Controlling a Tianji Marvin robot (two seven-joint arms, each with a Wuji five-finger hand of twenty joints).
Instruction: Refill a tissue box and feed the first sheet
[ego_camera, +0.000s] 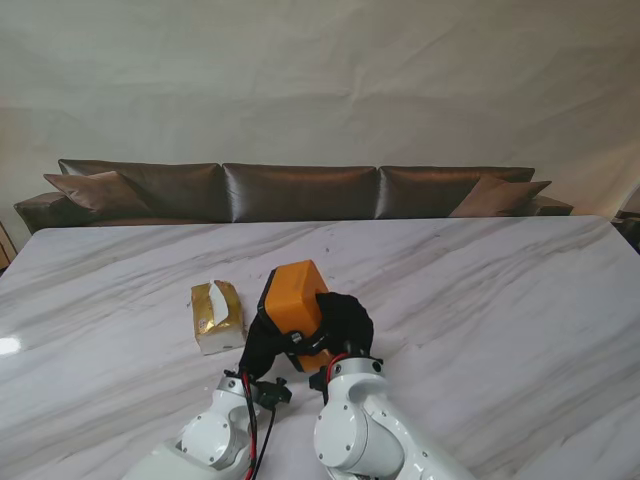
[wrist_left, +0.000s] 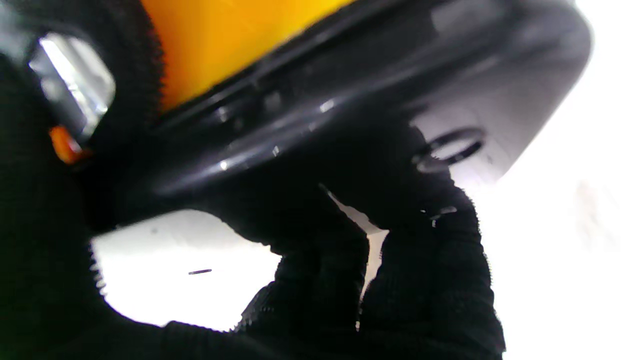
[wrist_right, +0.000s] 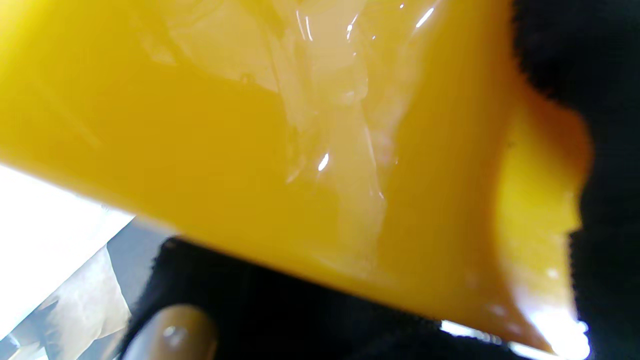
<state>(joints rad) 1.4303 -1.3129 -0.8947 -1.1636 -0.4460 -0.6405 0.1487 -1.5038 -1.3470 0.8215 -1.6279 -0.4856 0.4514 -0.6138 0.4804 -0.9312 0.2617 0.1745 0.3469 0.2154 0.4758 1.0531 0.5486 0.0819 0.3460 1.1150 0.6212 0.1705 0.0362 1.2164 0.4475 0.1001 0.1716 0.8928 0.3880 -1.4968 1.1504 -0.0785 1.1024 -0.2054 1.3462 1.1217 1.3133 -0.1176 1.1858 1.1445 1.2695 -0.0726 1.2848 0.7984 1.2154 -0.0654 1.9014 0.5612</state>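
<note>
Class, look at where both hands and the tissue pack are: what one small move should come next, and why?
Probably part the orange box from its black base. Both the left hand and the right hand grip the box, lifted and tilted, while the tissue pack lies on the table to its left, not yet loaded.

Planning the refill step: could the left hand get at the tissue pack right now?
Probably not yet: the left hand is shut on the orange box, as is the right hand. The tissue pack lies uncovered just to its left.
</note>
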